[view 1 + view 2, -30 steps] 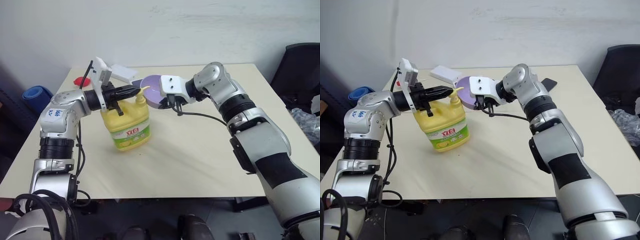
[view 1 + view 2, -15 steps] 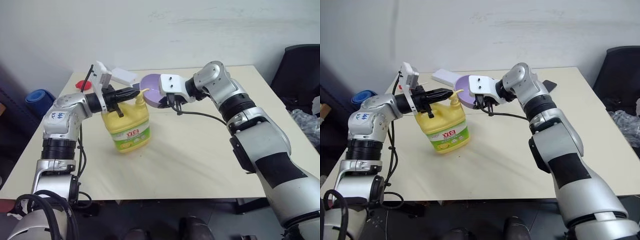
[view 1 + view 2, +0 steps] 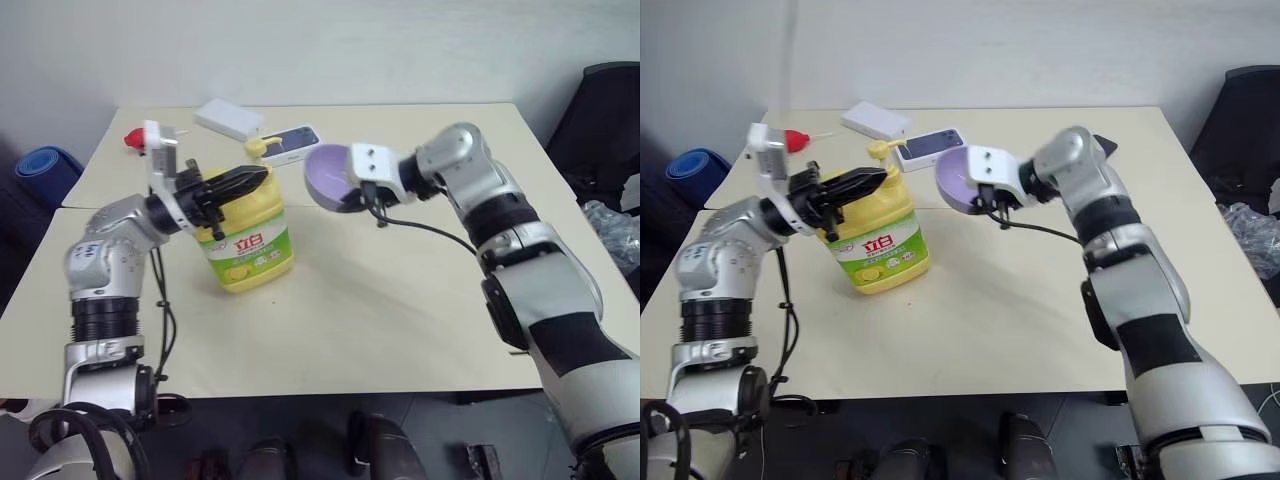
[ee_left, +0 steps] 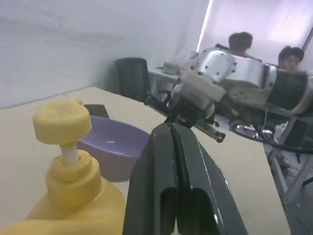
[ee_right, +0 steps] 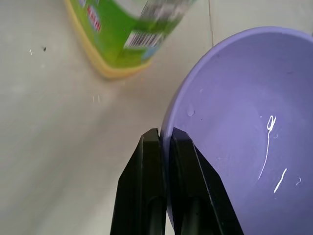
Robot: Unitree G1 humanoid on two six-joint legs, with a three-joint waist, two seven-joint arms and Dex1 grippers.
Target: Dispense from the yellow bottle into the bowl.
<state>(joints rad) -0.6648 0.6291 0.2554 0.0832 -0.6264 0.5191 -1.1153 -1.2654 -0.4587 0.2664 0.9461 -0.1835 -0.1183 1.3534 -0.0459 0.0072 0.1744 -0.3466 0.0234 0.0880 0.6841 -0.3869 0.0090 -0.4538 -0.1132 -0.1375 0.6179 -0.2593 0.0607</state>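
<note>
Right hand point(image 5: 165, 139) pinches the lavender bowl point(image 3: 330, 176) rim, held beside the yellow bottle point(image 3: 243, 240) on the counter point(image 3: 400, 300); left hand point(image 3: 250, 178) closed, empty — I'd tuck bowl under spout first

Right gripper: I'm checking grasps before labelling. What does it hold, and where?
The right gripper pinches the lavender bowl by its rim, one finger on each side of the wall.

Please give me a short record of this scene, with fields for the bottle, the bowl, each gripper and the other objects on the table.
yellow bottle: upright on the table, pump on top
bowl: lavender, tilted, rim pinched by the right gripper
left gripper: jaws shut, empty, over the bottle's top beside the pump
right gripper: jaws shut on the bowl's rim
other objects: white box, phone, red object
</note>
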